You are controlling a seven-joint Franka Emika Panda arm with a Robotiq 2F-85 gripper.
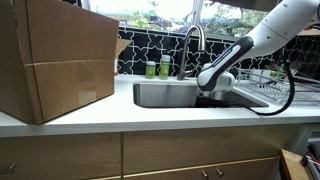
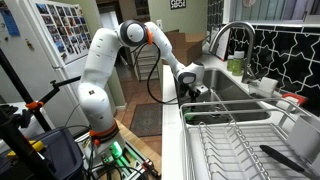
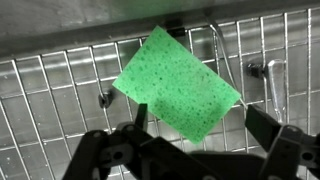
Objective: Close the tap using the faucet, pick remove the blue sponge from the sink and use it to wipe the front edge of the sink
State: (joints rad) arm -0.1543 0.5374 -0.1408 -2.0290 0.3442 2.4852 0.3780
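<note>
Down on the wire grid (image 3: 40, 100) at the bottom of the sink (image 3: 80, 25) lies the green sponge (image 3: 178, 85), with the gripper (image 3: 197, 118) poised above it, fingers spread wide and empty; light, soft and probably wet, it should squash under a pinch across its shorter width

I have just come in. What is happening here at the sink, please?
A robot arm reaches down into the sink, next to the tap. In the wrist view its gripper is open and hangs just above the green sponge. The sponge lies flat on the wire grid at the bottom of the sink. The fingers seem to straddle the sponge, but it is not gripped or lifted yet.
</note>
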